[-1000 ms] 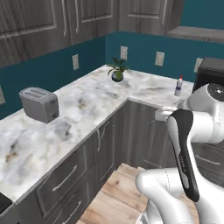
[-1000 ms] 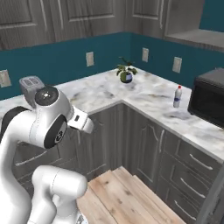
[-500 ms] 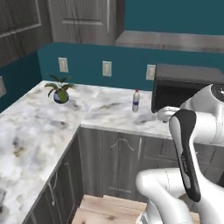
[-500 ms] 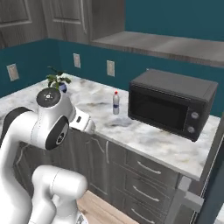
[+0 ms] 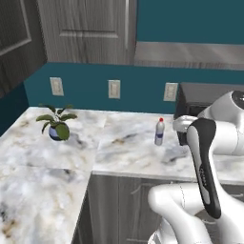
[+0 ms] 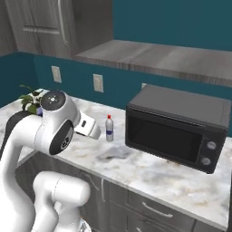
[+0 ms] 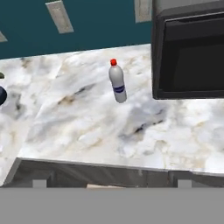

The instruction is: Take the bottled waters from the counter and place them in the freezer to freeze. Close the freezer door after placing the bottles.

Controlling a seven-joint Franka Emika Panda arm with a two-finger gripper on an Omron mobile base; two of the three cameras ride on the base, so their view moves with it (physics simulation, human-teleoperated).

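One bottled water (image 7: 117, 82), clear with a bluish label and a red cap, stands upright on the white marble counter (image 7: 87, 127), just left of the black microwave. It also shows as a small bottle (image 5: 159, 132) beside my arm, and as the same bottle (image 6: 109, 128) just right of my hand. My gripper (image 7: 111, 183) hangs above the counter's front edge, well short of the bottle, open with nothing between its fingertips (image 7: 39, 183). The blue-capped bottle, the freezer and its door are out of view.
A black microwave (image 6: 176, 127) sits on the counter right of the bottle, under a grey shelf (image 6: 163, 56). A potted plant (image 5: 56, 125) stands in the counter's left corner. Wall outlets (image 5: 114, 88) line the teal backsplash. Dark grey cabinets hang above and below.
The whole picture has swung as the base moved: the toaster has left the view, and the microwave and red-capped bottle now sit closer and more central. The bottle itself stays put.
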